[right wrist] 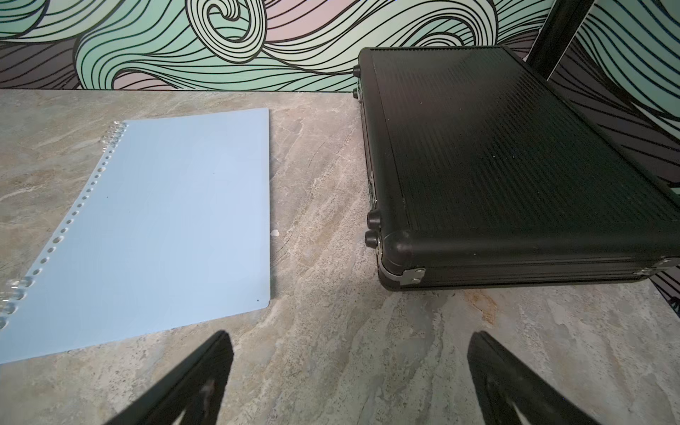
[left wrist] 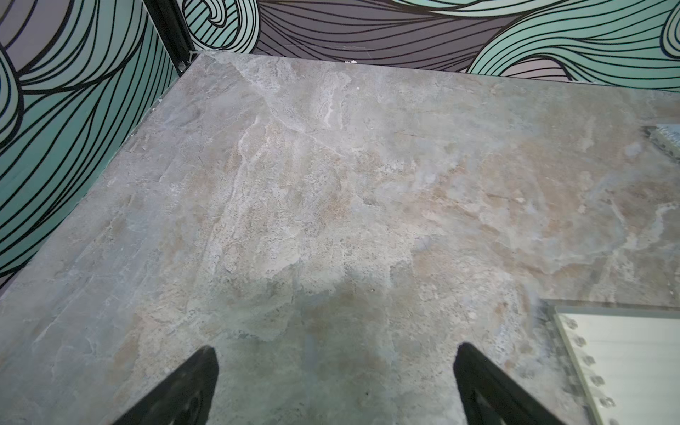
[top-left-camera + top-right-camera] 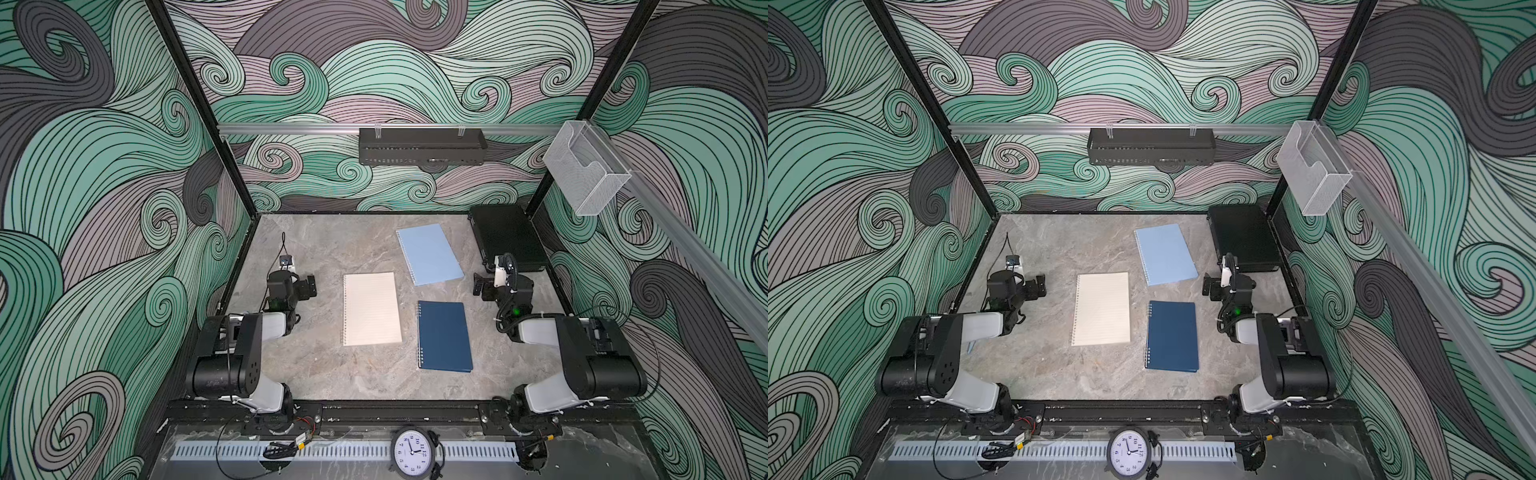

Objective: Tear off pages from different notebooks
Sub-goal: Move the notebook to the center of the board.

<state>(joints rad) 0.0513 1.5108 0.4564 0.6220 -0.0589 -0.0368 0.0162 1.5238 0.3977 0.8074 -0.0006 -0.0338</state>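
Note:
Three spiral-bound notebooks lie flat on the marble table in both top views. The cream lined one [image 3: 372, 308] [image 3: 1101, 308] is mid-left, the light blue one [image 3: 429, 253] [image 3: 1165, 253] is further back, and the dark navy one [image 3: 444, 336] [image 3: 1172, 336] is nearest the front. My left gripper [image 3: 309, 286] [image 2: 336, 353] hovers open to the left of the cream notebook [image 2: 633, 368], over bare table. To the right of the blue notebook [image 1: 165, 228], my right gripper [image 3: 478, 284] [image 1: 349, 342] is open and empty. Loose pages are out of view.
A black case [image 3: 509, 237] [image 1: 515, 165] lies in the back right corner, just behind the right gripper. A black basket [image 3: 422, 145] and a clear holder [image 3: 586, 170] hang on the wall rails. A clock [image 3: 412, 453] sits at the front edge.

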